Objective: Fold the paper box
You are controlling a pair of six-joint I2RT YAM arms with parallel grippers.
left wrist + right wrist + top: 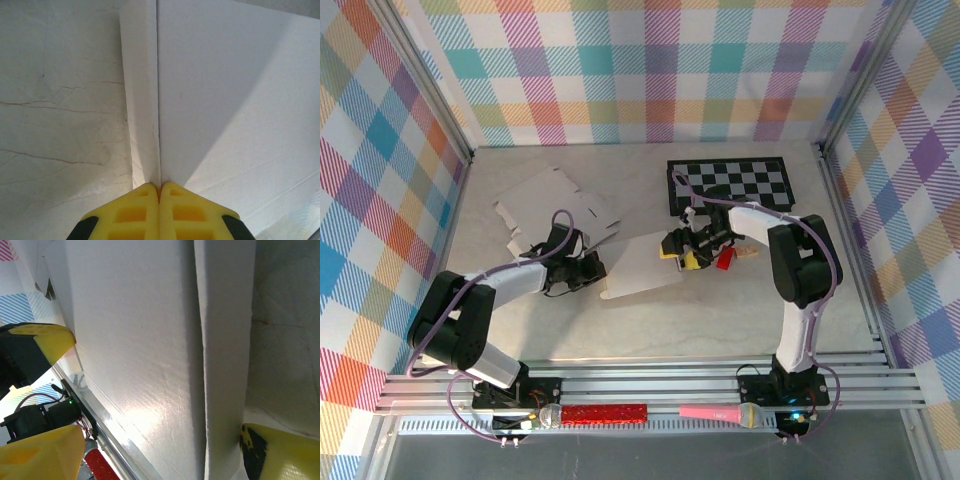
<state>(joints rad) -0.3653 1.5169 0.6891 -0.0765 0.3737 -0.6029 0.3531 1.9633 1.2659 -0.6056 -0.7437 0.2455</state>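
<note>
- While the table (720,320) carries a paper box (640,268) that is mostly one flat sheet, lying on the arm-base side of the checkerboard (730,185) and a little to its left, the folding looks barely begun. No walls stand and no corners are tucked, so nearly all the creasing seems left to do.
- Seen close, the sheet is plain white, thin and smooth.
- Another flat cardboard blank (555,205) lies well to the left of the checkerboard.
- On the sheet's edge far from the checkerboard, the left gripper (582,266) is clamped tight, its yellow fingers (135,212) pinching the paper.
- At the edge nearest the checkerboard, the right gripper (682,252) has its jaws spread wide with paper between them, gripping nothing.
- One long straight crease sets off a narrow side flap (140,100), which appears bent slightly off the main panel.
</note>
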